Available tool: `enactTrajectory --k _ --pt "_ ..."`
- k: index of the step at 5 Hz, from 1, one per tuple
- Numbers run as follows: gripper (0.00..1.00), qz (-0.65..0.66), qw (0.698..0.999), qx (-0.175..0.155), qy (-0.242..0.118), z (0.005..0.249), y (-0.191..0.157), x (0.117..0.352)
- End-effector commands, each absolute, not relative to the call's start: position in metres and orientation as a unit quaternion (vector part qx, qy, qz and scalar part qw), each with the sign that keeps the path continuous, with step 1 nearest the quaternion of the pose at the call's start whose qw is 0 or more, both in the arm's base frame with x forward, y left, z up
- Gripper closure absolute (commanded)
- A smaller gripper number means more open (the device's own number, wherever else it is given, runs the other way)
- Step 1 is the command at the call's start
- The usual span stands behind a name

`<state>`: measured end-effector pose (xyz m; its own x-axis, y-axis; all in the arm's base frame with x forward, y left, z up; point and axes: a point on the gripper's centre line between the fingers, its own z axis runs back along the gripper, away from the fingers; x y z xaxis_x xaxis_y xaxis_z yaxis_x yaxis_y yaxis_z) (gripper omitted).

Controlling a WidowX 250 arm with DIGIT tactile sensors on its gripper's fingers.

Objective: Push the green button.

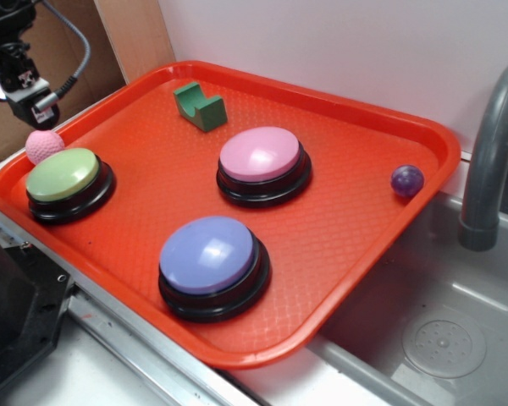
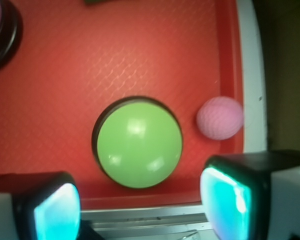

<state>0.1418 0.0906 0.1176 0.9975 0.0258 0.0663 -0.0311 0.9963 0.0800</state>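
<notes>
Hovering above the tray's (image 1: pixel 356 114) left corner with jaws spread wide and empty, the gripper (image 2: pixel 140 210) is seen clear of the green button (image 2: pixel 138 142), which sits unpressed beside a pink ball (image 2: pixel 220 117); descent and press are judged outstanding.

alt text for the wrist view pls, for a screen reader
A round pale green domed button on a black base sits on a textured red plastic tray, seen from above. A dimpled pink ball lies just right of it, and the open gripper frames the bottom edge.
</notes>
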Motion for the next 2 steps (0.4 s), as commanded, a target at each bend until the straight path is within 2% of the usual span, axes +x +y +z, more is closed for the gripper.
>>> enactTrajectory --k 1,2 --pt "0.0 0.008 0.996 0.058 -0.061 0.1389 0.0932 0.1501" --pt "0.0 0.021 0.996 0.065 -0.059 0.1421 0.089 0.1405"
